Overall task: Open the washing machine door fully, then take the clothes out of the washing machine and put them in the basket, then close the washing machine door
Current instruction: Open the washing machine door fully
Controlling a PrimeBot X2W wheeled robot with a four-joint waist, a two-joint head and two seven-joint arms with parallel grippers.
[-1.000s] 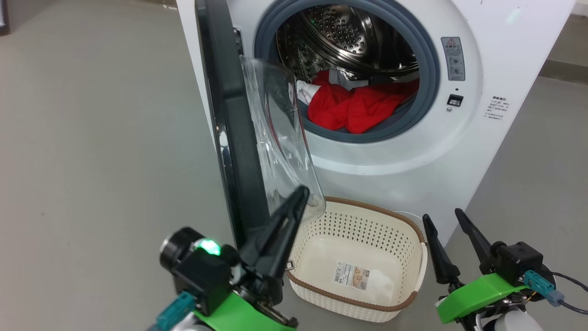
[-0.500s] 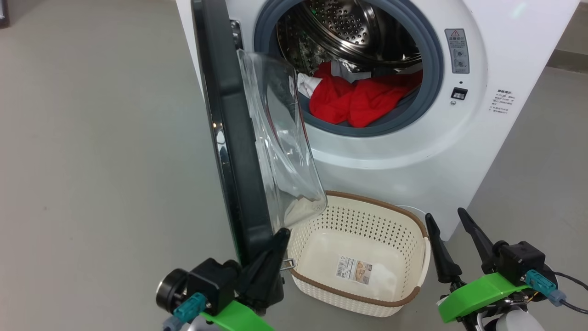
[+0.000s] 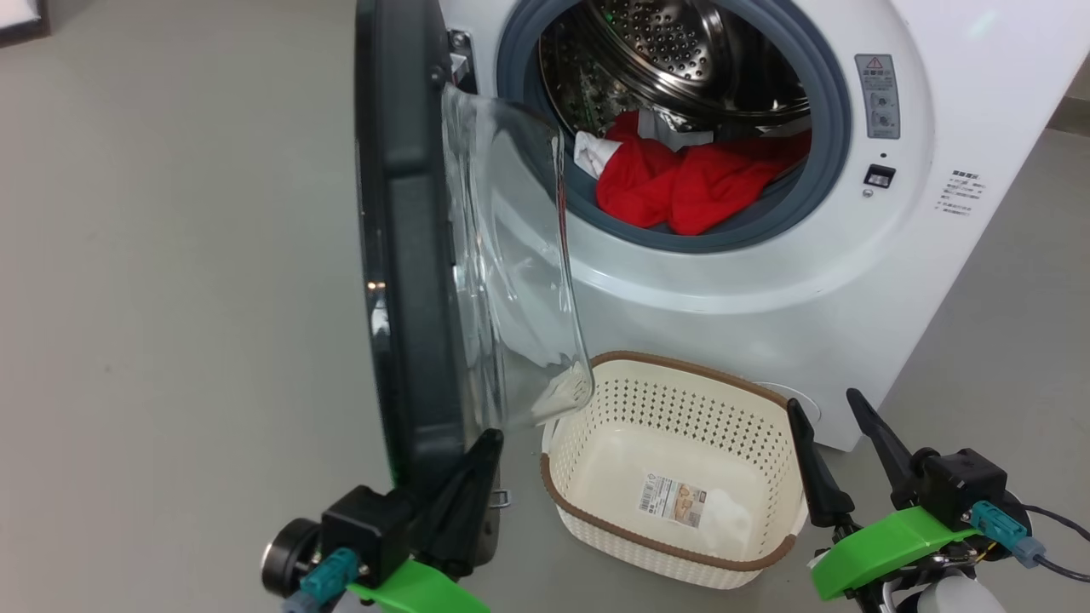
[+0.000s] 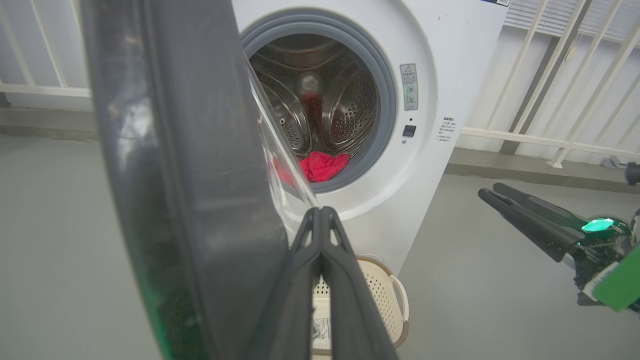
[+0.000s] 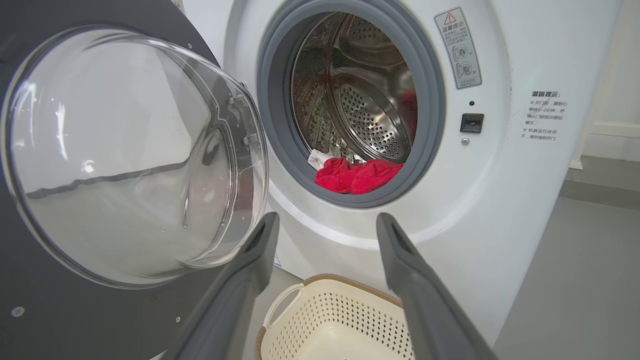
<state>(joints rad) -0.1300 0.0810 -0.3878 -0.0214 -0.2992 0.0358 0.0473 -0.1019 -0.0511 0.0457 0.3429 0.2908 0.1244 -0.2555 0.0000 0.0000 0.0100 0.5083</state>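
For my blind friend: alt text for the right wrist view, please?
A white washing machine stands with its door swung open at left, red clothes lying in the drum. Below, a cream basket shows between two spread dark fingers.

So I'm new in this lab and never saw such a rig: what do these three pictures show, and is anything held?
This is a wheeled robot with two arms. One picture comes from its head camera, looking down; the other two come from wrist cameras, looking along each arm's dark fingers. On the grey floor stands a white washing machine, its door swung open, red clothes in the drum, an empty cream basket in front. The left end effector is shut, by the door's lower edge, gripping nothing. The right end effector is open and empty.
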